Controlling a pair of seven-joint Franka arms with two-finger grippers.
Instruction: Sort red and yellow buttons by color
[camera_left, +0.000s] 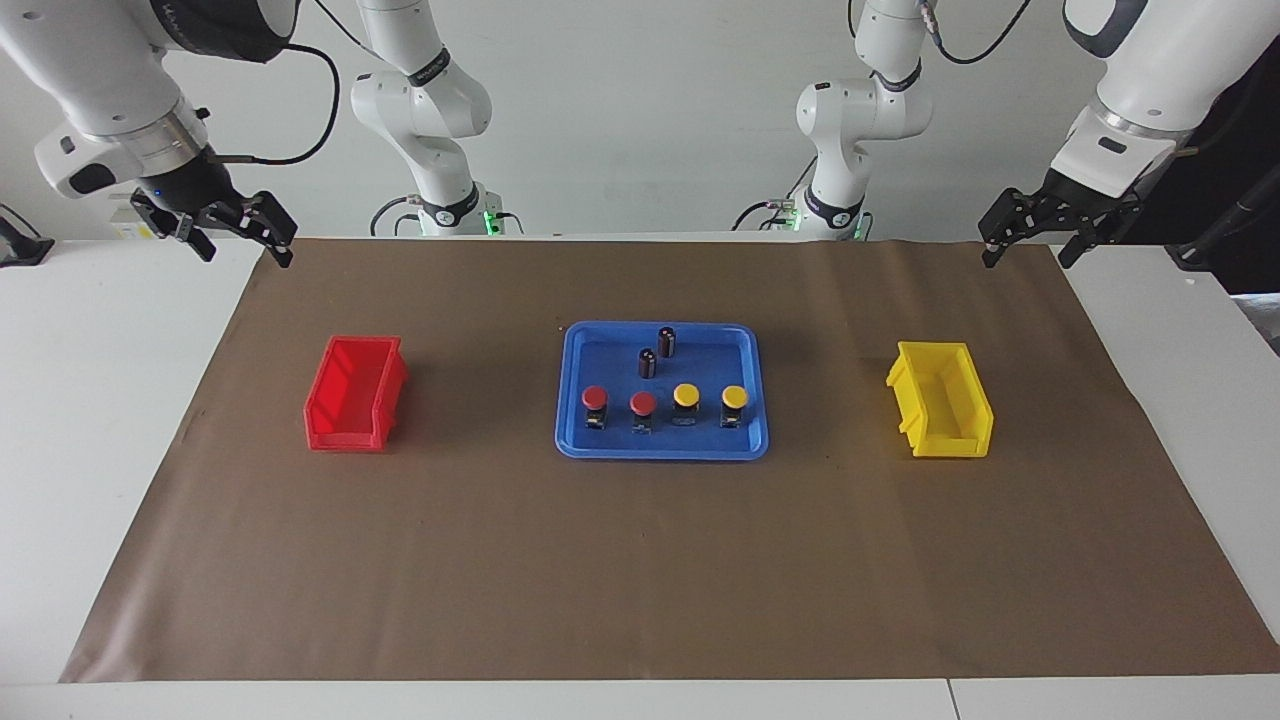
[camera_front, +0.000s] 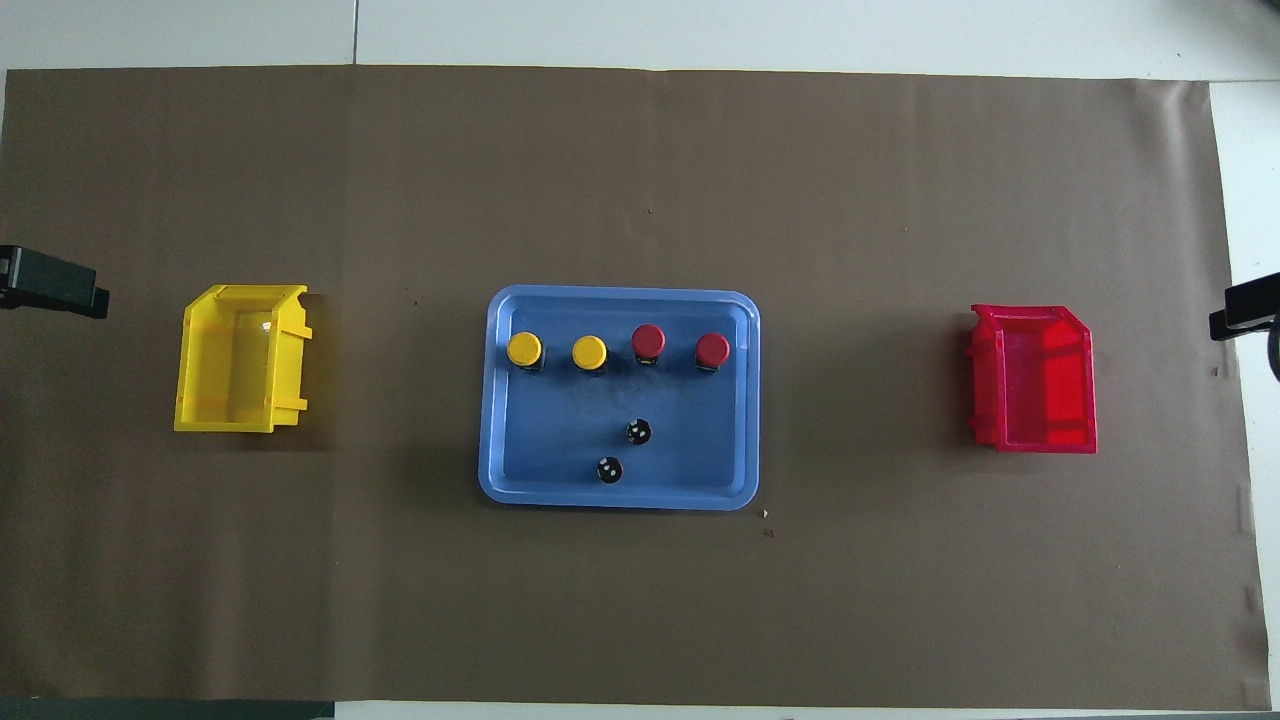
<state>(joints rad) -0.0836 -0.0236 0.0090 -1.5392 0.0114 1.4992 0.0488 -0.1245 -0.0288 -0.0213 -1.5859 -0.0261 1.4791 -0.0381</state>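
Note:
Two red buttons (camera_left: 594, 398) (camera_left: 643, 403) and two yellow buttons (camera_left: 686, 395) (camera_left: 735, 397) stand in a row in a blue tray (camera_left: 600, 345), along its edge farther from the robots. The overhead view shows the yellow buttons (camera_front: 524, 349) (camera_front: 589, 352) toward the left arm's end and the red buttons (camera_front: 648, 340) (camera_front: 712, 349) toward the right arm's end. My left gripper (camera_left: 1027, 255) is open and empty, raised over the paper's edge at its own end. My right gripper (camera_left: 245, 250) is open and empty, raised over the opposite edge. Both arms wait.
Two dark cylinders (camera_left: 666, 341) (camera_left: 647, 362) stand in the tray nearer to the robots than the buttons. An empty red bin (camera_left: 345, 437) sits toward the right arm's end, an empty yellow bin (camera_left: 950, 440) toward the left arm's end. Brown paper (camera_left: 640, 560) covers the table.

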